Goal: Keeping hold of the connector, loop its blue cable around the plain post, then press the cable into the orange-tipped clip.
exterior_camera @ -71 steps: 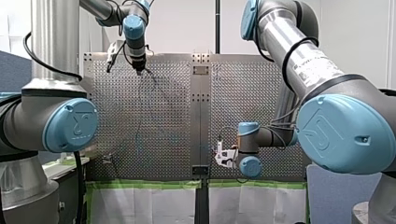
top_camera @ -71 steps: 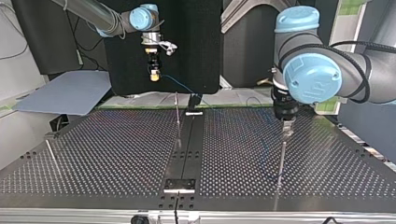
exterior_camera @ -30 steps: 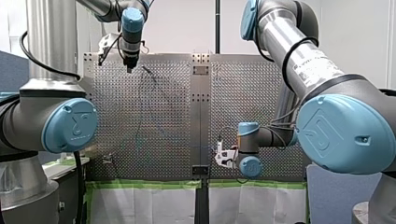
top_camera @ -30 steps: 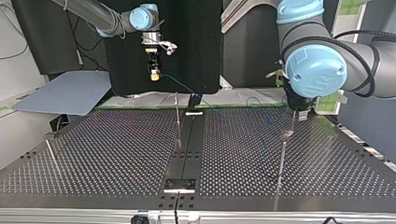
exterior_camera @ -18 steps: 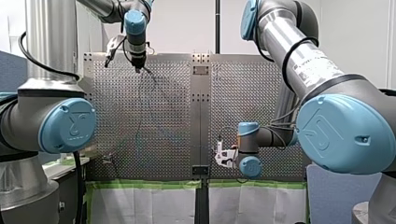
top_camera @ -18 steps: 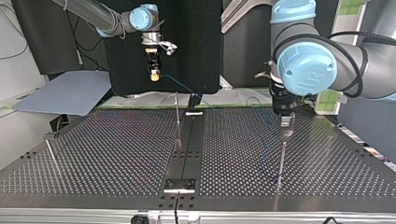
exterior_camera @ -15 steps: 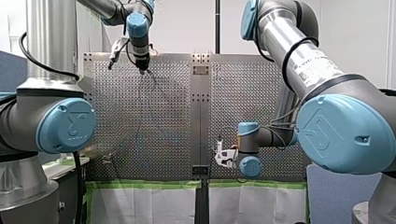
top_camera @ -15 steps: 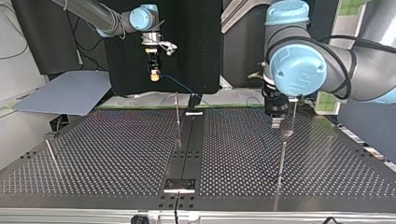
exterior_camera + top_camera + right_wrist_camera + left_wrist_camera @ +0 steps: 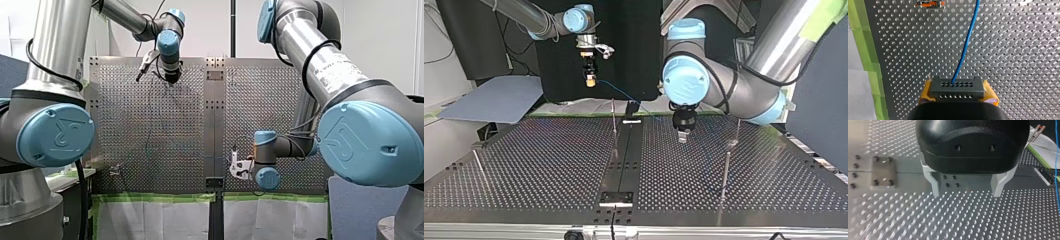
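My right gripper [image 9: 958, 98] is shut with its yellow pads on the grey connector [image 9: 956, 87]. The blue cable [image 9: 965, 47] runs straight ahead from it over the perforated plate. The orange-tipped clip [image 9: 929, 3] stands further ahead, to one side of the cable. In the top view that gripper [image 9: 589, 80] hangs above the table's far edge, with the cable [image 9: 616, 92] sloping down from it. My left gripper [image 9: 965, 192] is open, its metal fingers [image 9: 934, 183] bare and well above the plate. In the top view it [image 9: 682, 136] hovers right of the centre strip, apart from a thin post [image 9: 725, 170].
More thin posts stand near the centre strip [image 9: 614, 125] and at the top view's left [image 9: 478, 162]. A bolted metal plate [image 9: 883, 172] lies beside my left gripper. Green tape [image 9: 870, 62] edges the table, and a grey sheet [image 9: 489, 100] lies beyond it.
My left arm has swung from the post at the top view's right toward the table's middle, its gripper still open. My right arm and the connector have not moved.
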### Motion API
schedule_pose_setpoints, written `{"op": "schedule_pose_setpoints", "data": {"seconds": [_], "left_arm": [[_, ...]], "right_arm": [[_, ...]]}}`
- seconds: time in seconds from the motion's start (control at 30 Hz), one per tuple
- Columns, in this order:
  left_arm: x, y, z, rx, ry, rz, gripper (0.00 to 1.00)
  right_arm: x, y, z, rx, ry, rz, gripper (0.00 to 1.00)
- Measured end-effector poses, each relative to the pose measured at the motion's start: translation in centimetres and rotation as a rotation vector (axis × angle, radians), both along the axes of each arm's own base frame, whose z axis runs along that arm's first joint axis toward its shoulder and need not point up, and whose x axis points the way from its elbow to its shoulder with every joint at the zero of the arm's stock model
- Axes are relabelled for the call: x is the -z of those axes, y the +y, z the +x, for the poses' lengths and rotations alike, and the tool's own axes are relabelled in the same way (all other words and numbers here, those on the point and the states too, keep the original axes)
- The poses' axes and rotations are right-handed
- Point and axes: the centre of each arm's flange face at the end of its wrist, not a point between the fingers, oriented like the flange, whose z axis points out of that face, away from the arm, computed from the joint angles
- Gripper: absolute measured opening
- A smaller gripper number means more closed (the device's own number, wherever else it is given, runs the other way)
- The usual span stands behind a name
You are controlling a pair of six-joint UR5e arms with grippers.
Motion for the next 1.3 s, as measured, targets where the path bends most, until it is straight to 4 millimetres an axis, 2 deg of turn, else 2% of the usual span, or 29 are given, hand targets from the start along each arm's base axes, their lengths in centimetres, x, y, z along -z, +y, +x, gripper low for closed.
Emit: {"op": "schedule_pose_setpoints", "data": {"seconds": [0.2,0.5,1.13,1.3], "left_arm": [[1.7,-2.1,0.3,0.008,-0.022,0.066,0.98],[5.4,-1.7,3.8,-0.045,-0.031,0.161,0.98],[5.1,0.9,8.1,-0.131,-0.176,0.11,0.98],[6.8,1.0,9.2,-0.142,-0.17,0.116,0.98]], "right_arm": [[0.0,0.0,0.0,-0.001,-0.001,-0.001,0.0],[0.0,0.0,0.1,-0.002,0.0,-0.001,0.0],[0.0,0.1,0.2,-0.005,0.002,-0.005,0.0],[0.0,0.1,0.2,-0.005,0.004,-0.002,0.0]]}}
